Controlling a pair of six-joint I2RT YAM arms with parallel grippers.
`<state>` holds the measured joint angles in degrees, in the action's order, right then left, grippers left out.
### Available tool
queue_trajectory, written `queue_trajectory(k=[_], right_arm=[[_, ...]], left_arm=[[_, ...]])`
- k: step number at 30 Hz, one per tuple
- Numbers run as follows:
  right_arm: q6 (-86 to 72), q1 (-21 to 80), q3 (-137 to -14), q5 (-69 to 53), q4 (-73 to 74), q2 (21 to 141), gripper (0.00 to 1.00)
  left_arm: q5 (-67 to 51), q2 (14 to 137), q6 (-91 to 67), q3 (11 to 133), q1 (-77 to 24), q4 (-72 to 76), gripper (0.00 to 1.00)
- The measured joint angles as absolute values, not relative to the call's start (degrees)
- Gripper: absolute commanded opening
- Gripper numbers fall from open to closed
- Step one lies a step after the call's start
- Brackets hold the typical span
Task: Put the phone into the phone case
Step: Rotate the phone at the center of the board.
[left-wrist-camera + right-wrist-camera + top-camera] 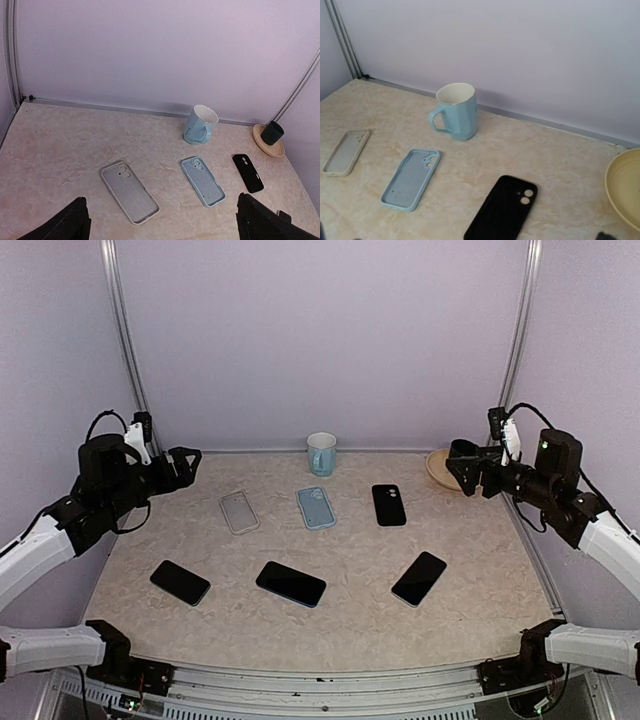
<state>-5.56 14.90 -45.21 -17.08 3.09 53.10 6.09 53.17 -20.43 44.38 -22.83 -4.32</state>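
**three phones near, three cases beyond, both tools up and wide**

nearest the arm bases, three dark phones lay flat in a row on the tabletop point(500, 570): the left phone point(180, 582), the middle phone point(290, 583) and the right phone point(419, 578). none was in a case yet. the left and middle phones had their long axes mostly across the tabletop, slightly skewed. the right phone ran diagonally, from near-left to far-right.

beyond them came a second row, well apart from the phones: the pale case point(239, 511), the blue case point(316, 507) and the black case point(389, 505), all open side up, with long axes running roughly near to far. so any phone would likely need turning to match its case.

farther back still, the left tool point(190, 466) hung raised over the left edge. its fingers point(70, 222) were spread wide, with nothing between them. the left phone lay nearer the bases than this tool and a little inward, and the pale case was just inward of it. that made the left arm the closer one for that pair. the right tool point(458, 465) hung raised at the far right, empty. only slivers of its fingers showed at the corners of its own view, which suggested a wide spread. the right phone and black case lay on its side.

at the back stood the mug point(321, 453) and the bowl point(438, 470).
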Motion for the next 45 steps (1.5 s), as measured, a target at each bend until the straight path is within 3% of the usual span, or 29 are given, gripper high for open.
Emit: queue_trajectory(k=[13,30,45], right_arm=[[-6.6,14.7,-45.2,-18.2,3.4,53.0,1.0],[-12.3,14.6,-44.9,-21.6,4.5,56.0,1.0],[-16.2,17.1,-44.9,-13.3,7.8,64.6,1.0]], left_arm=[[6.2,56.9,-21.9,46.3,-26.2,-4.3,0.99],[13.9,67.1,-27.0,46.7,-39.9,-0.7,0.99],[17.3,78.9,-29.1,46.7,-46.3,1.8,0.99]])
